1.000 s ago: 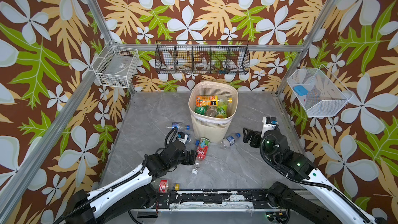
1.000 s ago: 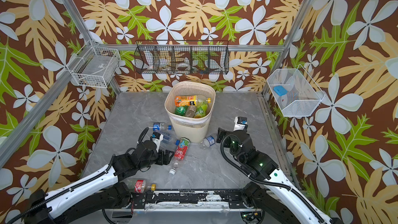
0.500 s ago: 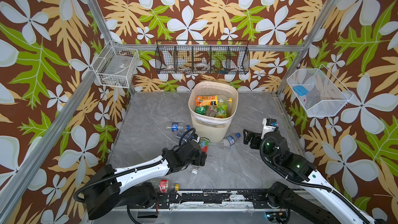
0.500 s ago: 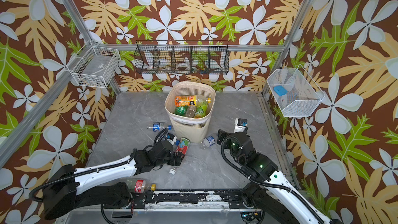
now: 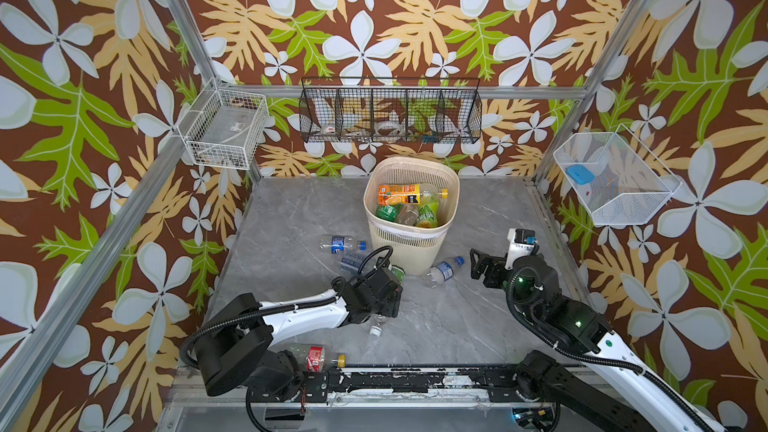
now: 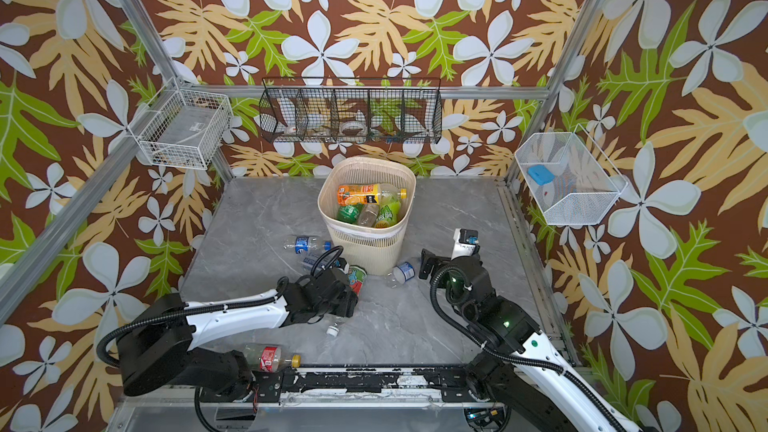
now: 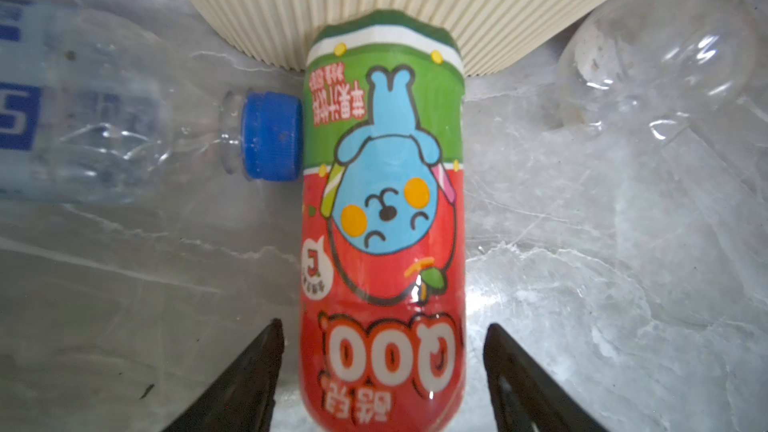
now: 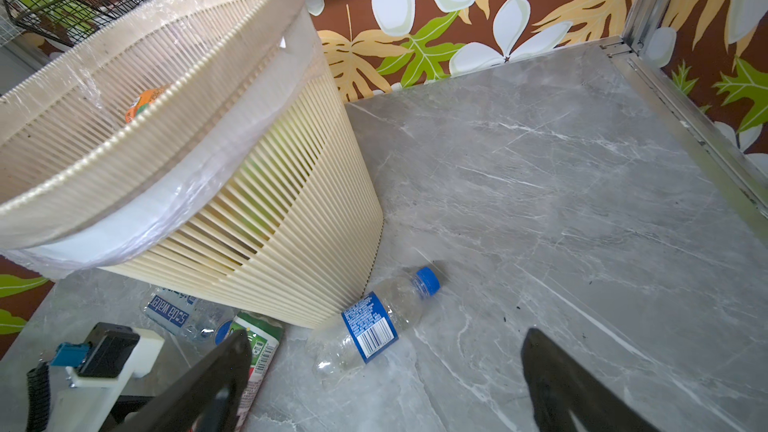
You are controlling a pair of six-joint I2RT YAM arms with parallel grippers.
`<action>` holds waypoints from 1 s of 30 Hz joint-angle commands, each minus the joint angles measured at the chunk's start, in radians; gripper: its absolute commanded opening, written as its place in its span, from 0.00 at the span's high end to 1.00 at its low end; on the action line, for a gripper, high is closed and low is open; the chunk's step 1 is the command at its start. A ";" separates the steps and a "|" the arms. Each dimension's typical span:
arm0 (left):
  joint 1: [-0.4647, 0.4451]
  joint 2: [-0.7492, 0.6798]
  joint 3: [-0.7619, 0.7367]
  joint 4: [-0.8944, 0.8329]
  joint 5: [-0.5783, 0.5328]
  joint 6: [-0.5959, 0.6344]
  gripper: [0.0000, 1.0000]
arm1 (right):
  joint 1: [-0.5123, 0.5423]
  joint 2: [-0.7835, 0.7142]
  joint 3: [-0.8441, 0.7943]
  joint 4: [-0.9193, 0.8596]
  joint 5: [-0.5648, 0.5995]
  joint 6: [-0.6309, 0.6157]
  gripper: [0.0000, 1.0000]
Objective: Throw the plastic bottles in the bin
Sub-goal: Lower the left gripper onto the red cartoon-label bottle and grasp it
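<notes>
Left tool [image 7: 383, 327] straddling red-green bottle [image 7: 382, 201], jaws apart, slim gaps either side, lining up crosswise grip. Bottle lying on counter [image 5: 457, 326], centre of top view, end against bin [image 5: 409, 243] foot. Right tool [image 8: 386, 333] hanging wide apart, empty, facing blue-label bottle [image 8: 370, 326], probably waiting its turn.

In a top view the left arm [image 5: 299, 313] is lying low, reaching toward 2 o'clock. The left gripper [image 7: 384, 326] is moving with jaws partly apart and closing, touching nothing. The right arm [image 5: 582, 326] is leaning from 5 o'clock toward 11 o'clock. The right gripper [image 5: 476, 264] is pointing at 9 o'clock, its jaws gaping wide.
</notes>
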 commanded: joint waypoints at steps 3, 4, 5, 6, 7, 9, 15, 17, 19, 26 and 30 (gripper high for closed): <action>-0.002 0.049 0.022 0.019 0.015 0.021 0.24 | 0.002 -0.023 -0.003 -0.010 0.031 0.002 0.00; -0.001 0.057 0.026 0.020 0.016 0.023 0.27 | 0.002 -0.026 -0.005 -0.012 0.031 0.002 0.00; -0.002 0.062 0.029 0.019 0.018 0.026 0.29 | 0.002 -0.028 -0.006 -0.012 0.031 0.002 0.00; -0.002 0.065 0.033 0.018 0.017 0.028 0.32 | 0.002 -0.030 -0.006 -0.013 0.032 0.002 0.00; -0.001 0.065 0.035 0.017 0.017 0.032 0.35 | 0.001 -0.032 -0.006 -0.015 0.033 0.002 0.00; -0.001 0.056 0.044 0.009 0.019 0.040 0.39 | 0.001 -0.036 -0.004 -0.021 0.038 0.001 0.00; -0.001 -0.021 0.053 -0.028 0.030 0.082 0.48 | 0.002 -0.041 -0.009 -0.015 0.051 -0.002 0.00; -0.002 -0.060 0.054 -0.049 0.030 0.095 0.48 | 0.002 -0.038 -0.008 -0.010 0.054 -0.006 0.00; -0.001 -0.111 0.053 -0.074 0.033 0.105 0.49 | 0.002 -0.033 -0.006 -0.003 0.055 -0.011 0.00; -0.005 -0.424 -0.029 -0.097 0.044 0.110 0.49 | 0.002 -0.015 -0.001 0.012 0.058 -0.020 0.00; -0.004 -0.653 -0.132 -0.076 0.015 0.053 0.49 | 0.001 -0.006 0.002 0.023 0.054 -0.023 0.00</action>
